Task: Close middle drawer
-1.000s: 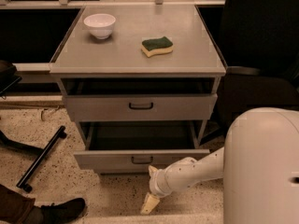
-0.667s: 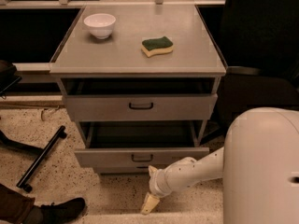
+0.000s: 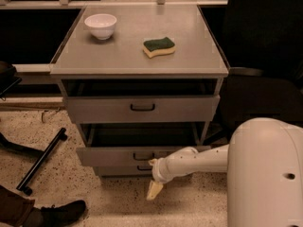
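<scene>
Cabinet point(image 3: 194, 41) of grey metal, three drawers, seen from the front and a little above. White bowl point(image 3: 100, 25) and green-and-yellow sponge point(image 3: 159, 47) sit on its top, well apart.

Middle drawer point(image 3: 109, 156) stands pulled out toward the room. Dark open well shows behind its flat front, with a small dark loop handle point(image 3: 143, 156) centred on the panel. Uppermost drawer point(image 3: 94, 109) also sits slightly forward of the frame. Lowest drawer front point(image 3: 113, 171) just shows beneath the middle one.

Gripper point(image 3: 154, 190) hangs low in front of the cabinet, at the middle drawer's front, tip pointing at the speckled floor point(image 3: 94, 202), just right of the handle line. Nothing in it that I can see; it is fully open. Arm point(image 3: 199, 161) crosses in front of the right part of the drawer front; whether it touches there is unclear.

Handling, as judgement:
- Drawer looks like rigid sheet metal on slides, wide and shallow. Nothing is seen inside, so it is probably light and free-running.
- No grasp is needed; a flat push on the front panel should serve.
- Best spot is near the centre, at or beside the handle, so the wide front travels square on its runners. A push at a corner risks skewing it.
- Panel is smooth, so a glancing contact could slide off. Press square-on.
- Gripper is already at panel height.
</scene>
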Controlling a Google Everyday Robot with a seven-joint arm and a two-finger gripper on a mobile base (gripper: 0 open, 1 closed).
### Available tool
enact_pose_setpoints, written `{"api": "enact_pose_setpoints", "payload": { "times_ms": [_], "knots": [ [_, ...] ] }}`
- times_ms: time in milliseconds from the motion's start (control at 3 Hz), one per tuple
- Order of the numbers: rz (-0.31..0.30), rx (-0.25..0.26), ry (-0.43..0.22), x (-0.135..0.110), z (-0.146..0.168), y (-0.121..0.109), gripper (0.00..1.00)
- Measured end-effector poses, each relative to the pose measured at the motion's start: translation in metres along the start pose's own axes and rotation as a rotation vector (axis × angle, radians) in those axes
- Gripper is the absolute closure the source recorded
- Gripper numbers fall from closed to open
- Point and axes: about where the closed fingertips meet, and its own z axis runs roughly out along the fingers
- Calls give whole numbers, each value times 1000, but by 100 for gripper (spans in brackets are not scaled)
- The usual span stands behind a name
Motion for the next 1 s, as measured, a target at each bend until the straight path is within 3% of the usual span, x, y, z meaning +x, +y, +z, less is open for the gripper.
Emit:
{"api": "enact_pose_setpoints", "payload": {
  "times_ms": [333, 667, 1000],
  "knots": [
    [-16, 17, 3, 4, 1, -13, 0],
    [-70, 118, -6, 12, 0, -65, 0],
    [-70, 118, -6, 12, 0, -65, 0]
  ]
}}
